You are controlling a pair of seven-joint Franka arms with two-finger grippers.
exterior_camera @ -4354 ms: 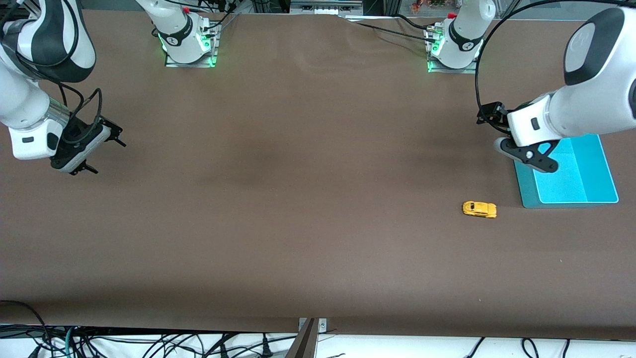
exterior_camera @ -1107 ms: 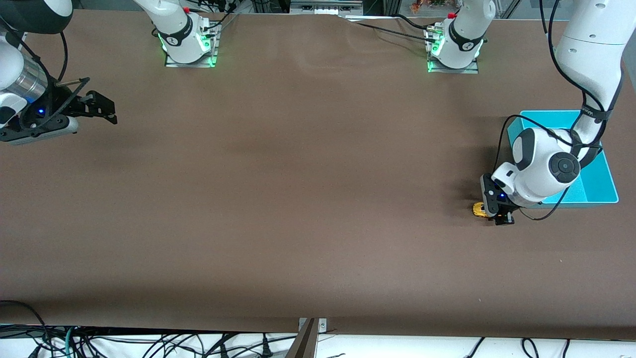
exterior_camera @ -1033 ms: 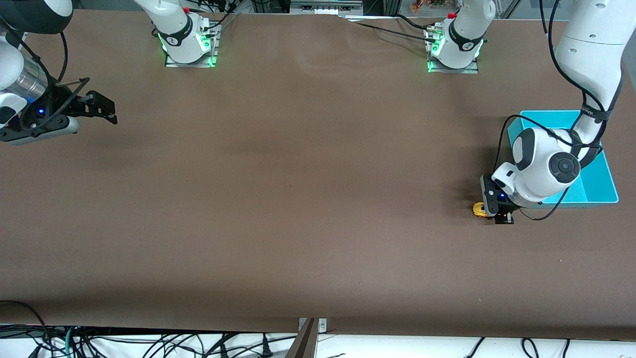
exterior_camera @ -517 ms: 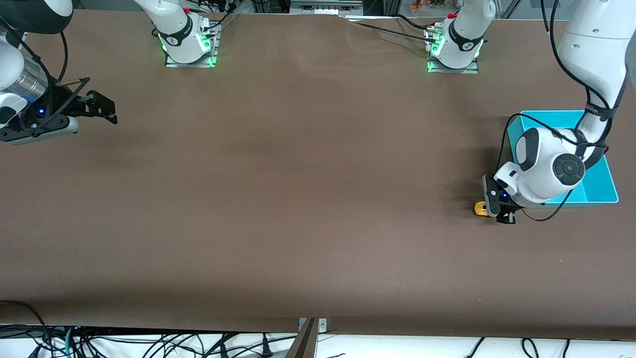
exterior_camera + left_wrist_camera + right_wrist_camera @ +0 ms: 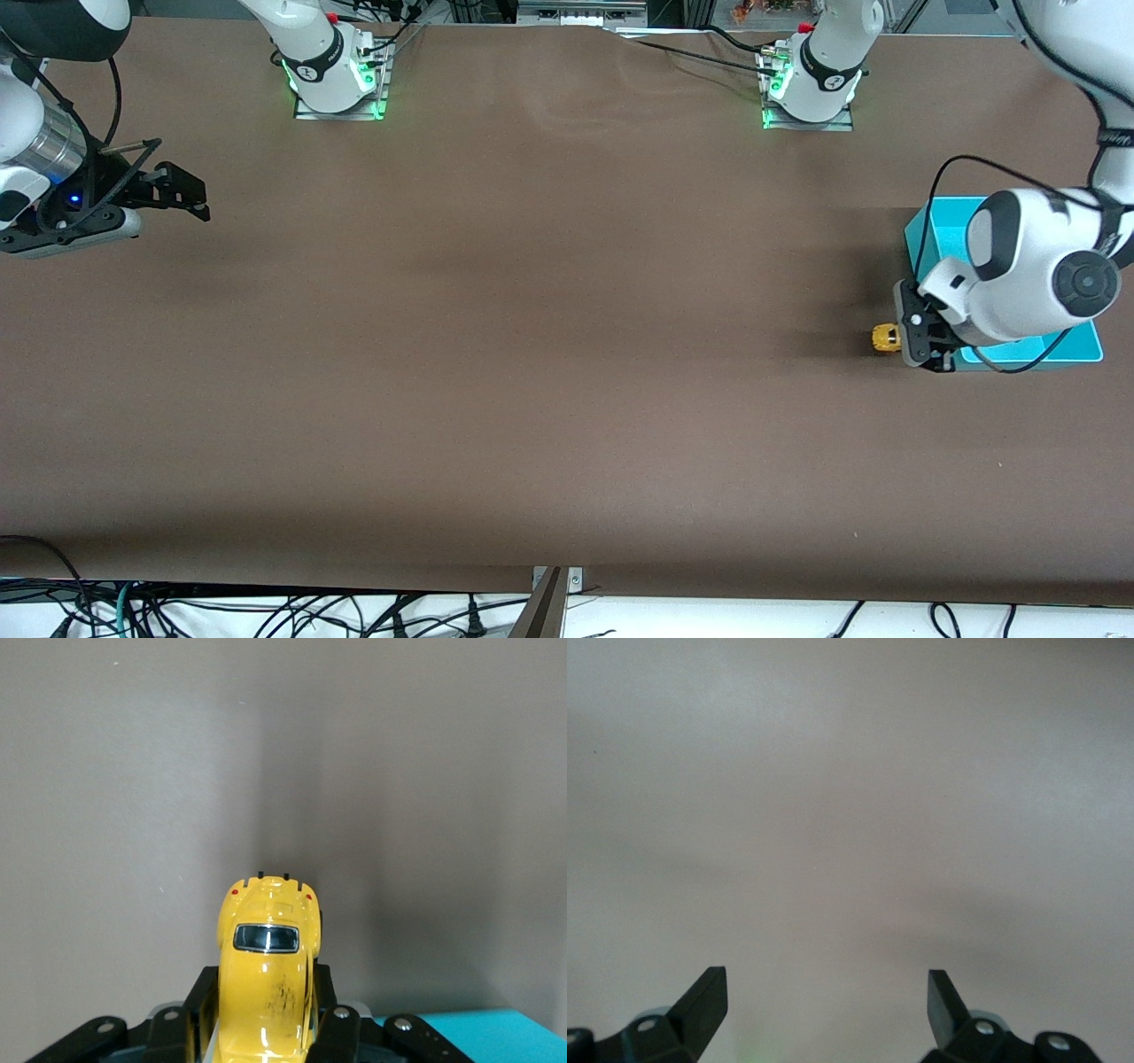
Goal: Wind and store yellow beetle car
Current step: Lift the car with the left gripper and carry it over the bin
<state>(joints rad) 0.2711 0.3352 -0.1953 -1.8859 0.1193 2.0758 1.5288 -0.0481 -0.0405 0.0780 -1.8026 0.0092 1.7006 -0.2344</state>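
While clamping the yellow beetle car (image 5: pixel 884 338) between the two black fingers (image 5: pixel 190 1028) of the left gripper (image 5: pixel 921 341), hanging in the air at mid-height of the front view, at the left arm's end of the brown table (image 5: pixel 532 354). Pinching the toy by its two flanks, as showing in the left wrist view (image 5: pixel 266 966), with the rounded roof and one dark window facing the camera and one end of the body poking out past the fingertips of that left gripper (image 5: pixel 266 1028). Showing only that yellow end in the front view, sticking out of the grip toward the right arm's end of the table. Keeping the wheels hanging well above the cloth. Hovering just beside the teal bin (image 5: pixel 930 226), with the white wrist covering much of that bin's nearer part and a strip of teal (image 5: pixel 461 1036) peeking in by the fingers in the left wrist view. Waiting with the right gripper (image 5: pixel 182 190) in the upper part of the front view, at the right arm's end of the table, over bare cloth. Spreading its fingers (image 5: pixel 704 997) wide around nothing in the right wrist view, right gripper (image 5: pixel 828 992) looking down on plain brown surface.
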